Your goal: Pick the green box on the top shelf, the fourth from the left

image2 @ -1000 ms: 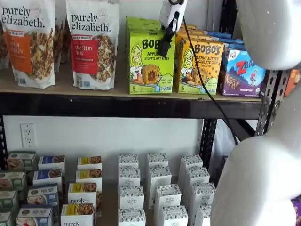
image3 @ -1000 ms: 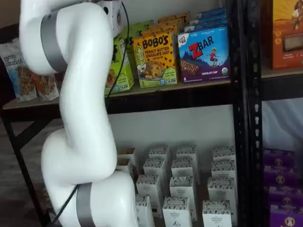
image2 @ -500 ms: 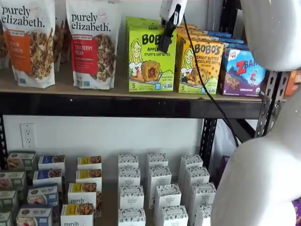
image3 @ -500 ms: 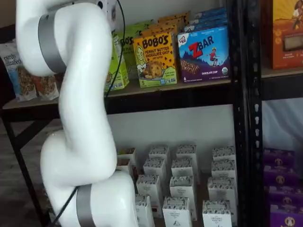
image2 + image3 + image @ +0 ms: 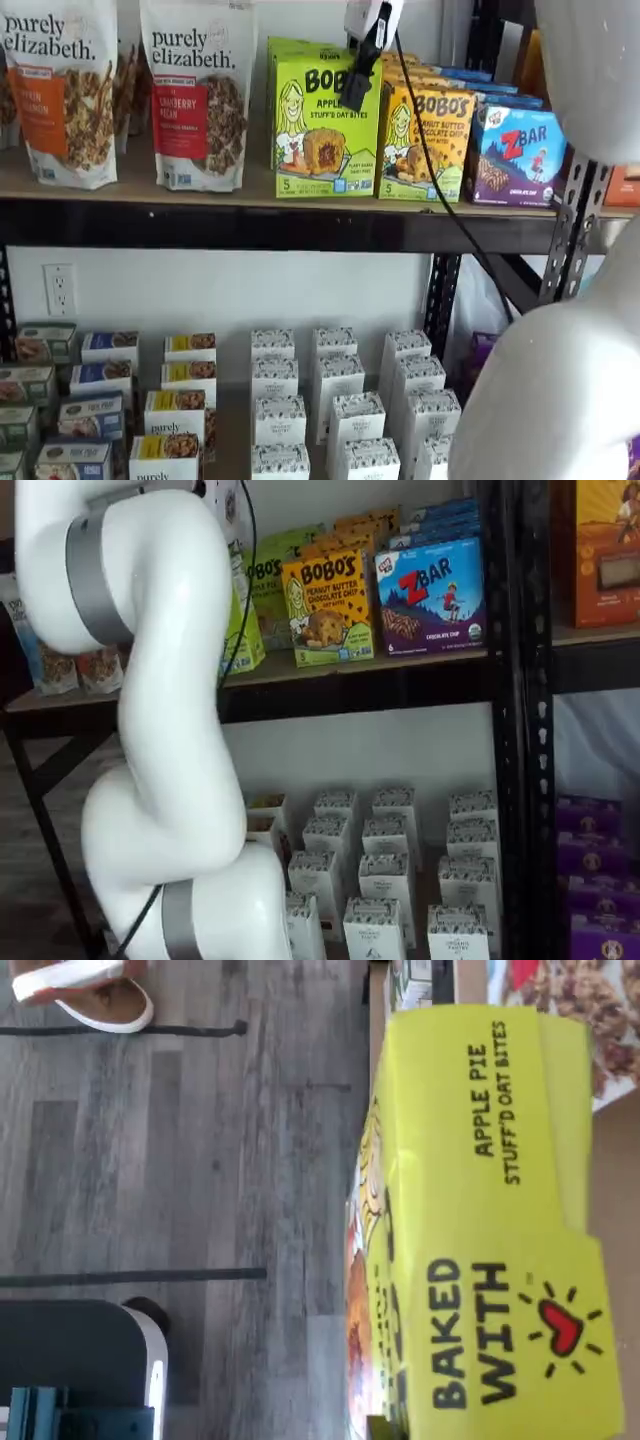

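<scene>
Shelf view, upper centre: the gripper (image 5: 355,92) hangs at the upper right corner of the Bobo's Apple Pie box (image 5: 322,120), just off the top shelf (image 5: 250,190) beside the peanut butter box (image 5: 425,142). The fingers grip it. A straight, level pull-out seems wisest. The arm hides most of the carton elsewhere.

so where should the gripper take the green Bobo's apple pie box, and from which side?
Best guess: pinch the green box near its top, across the narrow depth, coming from the front and above. It is held upright by the gripper just off the top shelf, top flap clear, with the yellow Bobo's box close beside it. The gripper is already at its upper front.
</scene>
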Controlling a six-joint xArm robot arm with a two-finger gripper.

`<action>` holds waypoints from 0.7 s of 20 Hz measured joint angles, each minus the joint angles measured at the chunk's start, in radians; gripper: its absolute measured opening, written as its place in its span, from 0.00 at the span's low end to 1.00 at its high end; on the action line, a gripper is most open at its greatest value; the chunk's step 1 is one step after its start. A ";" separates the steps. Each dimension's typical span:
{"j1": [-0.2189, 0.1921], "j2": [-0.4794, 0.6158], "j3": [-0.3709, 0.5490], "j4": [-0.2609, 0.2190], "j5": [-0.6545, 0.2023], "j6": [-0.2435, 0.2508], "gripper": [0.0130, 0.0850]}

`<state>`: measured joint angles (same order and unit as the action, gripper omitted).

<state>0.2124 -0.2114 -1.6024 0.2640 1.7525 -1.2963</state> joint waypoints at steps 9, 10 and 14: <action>-0.001 -0.087 0.099 -0.006 -0.020 -0.004 0.22; 0.000 -0.095 0.111 -0.007 -0.025 -0.005 0.22; 0.000 -0.125 0.155 -0.012 -0.039 -0.009 0.22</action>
<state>0.2119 -0.3366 -1.4478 0.2516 1.7135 -1.3054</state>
